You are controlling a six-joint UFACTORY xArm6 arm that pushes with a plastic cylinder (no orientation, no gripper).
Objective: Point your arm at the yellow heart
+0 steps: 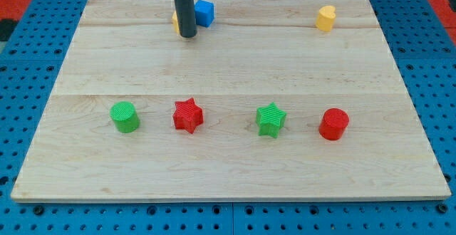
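our rod comes down from the view's top, and my tip sits on the wooden board near its top-left part. we've got no pincer at all, just the straight dark rod, so there's nothing to be apart or together.

the yellow heart is at the board's top right, well apart from my tip, w/ bare wood between them.

right by my tip: a blue block just to its right & slightly above, shape hard to tell. a yellow block peeks out at the rod's left edge, mostly hidden behind it, so we can't tell its shape or if it's touching.

lower down, a row of four runs left to right across the board: green cylinder, red star, green star, red cylinder. they're spaced apart, none touching. all are far below my tip.

the board lies on a blue pegboard table.
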